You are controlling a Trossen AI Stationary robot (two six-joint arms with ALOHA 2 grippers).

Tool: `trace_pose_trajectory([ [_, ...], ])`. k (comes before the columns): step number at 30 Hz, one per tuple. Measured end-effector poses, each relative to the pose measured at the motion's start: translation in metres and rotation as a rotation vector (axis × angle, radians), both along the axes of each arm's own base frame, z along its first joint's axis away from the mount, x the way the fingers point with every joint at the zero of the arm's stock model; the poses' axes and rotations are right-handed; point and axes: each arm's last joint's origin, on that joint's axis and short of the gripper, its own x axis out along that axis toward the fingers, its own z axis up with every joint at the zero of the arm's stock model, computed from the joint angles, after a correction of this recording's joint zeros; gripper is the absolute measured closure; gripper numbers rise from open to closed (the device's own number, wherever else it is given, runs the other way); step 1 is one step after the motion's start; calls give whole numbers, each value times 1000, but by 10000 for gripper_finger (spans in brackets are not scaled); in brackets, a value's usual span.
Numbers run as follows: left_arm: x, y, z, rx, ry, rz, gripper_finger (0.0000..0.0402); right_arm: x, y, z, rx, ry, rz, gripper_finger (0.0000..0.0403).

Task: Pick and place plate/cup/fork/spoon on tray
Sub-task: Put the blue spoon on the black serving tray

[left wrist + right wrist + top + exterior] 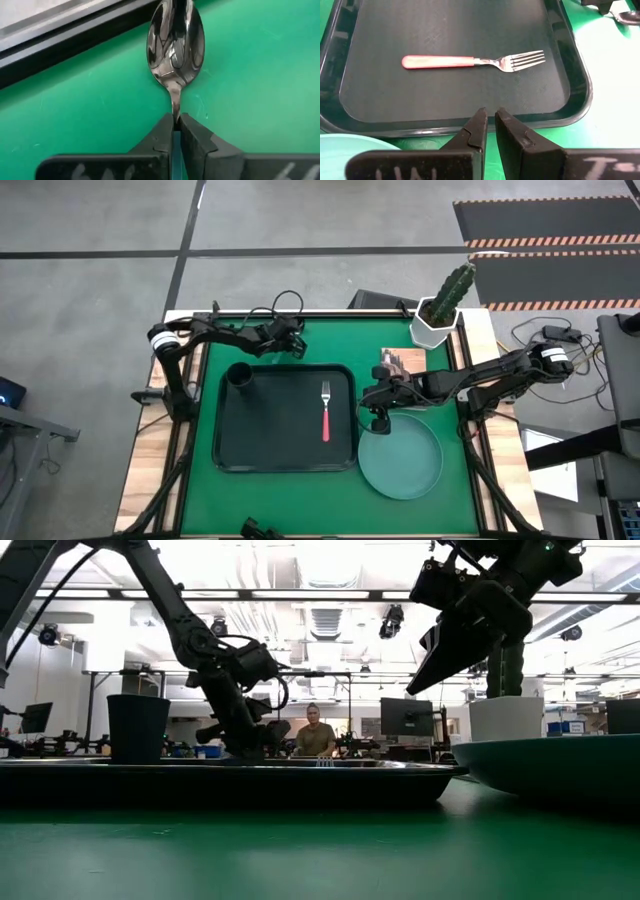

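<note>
The left gripper (pixel 297 346) is working near the far edge of the green mat (pixel 200 490), just beyond the far rim of the tray (pixel 235 458). In the left wrist view its fingers (pixel 192 145) are closing tightly on the spoon (pixel 175 50) at the neck, where the silver bowl is joining the light blue handle. The bowl is pointing away from the gripper and is lying over the mat, close to the table's far edge.

The black tray is sitting on the left half of the mat. The cup (pixel 240 375) is standing upright in the tray's far left corner. The fork (pixel 325 412) is lying flat on the tray's right part, close to the right rim, with the tines pointing to the far edge and the pink-red handle pointing to the near edge.

The right gripper (pixel 379 416) is hanging above the gap between the tray's right rim and the plate (pixel 405 465). Its fingers (pixel 470 132) are nearly together, with only a narrow slit between them, and they are holding nothing. The plate is resting on the mat near the near right corner, just beside the tray. A white pot with a cactus (pixel 440 315) is standing at the table's far right corner.
</note>
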Motion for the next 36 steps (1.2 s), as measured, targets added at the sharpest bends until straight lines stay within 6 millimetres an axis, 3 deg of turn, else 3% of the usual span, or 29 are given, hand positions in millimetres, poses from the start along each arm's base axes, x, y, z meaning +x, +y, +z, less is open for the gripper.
trace_pose_trajectory([
  [5, -2, 0, 15, 58, -9, 3, 398, -2, 0, -2, 2, 23, -4, 376],
  [12, -5, -16, 70, 191, -105, -69, 400, -2, 0, -2, 8, 22, -10, 376],
  [16, -7, -40, 105, 239, -193, -123, 400, -1, 0, -2, 8, 21, -10, 376],
  [21, -9, -87, 130, 216, -296, -218, 401, -1, 0, -1, 8, 20, -10, 376],
  [29, 8, -172, 122, 69, -378, -422, 401, -1, 0, -1, 6, 13, -7, 376],
  [36, 12, -212, 87, -102, -254, -423, 401, -1, 0, -1, 1, 8, -1, 376],
])
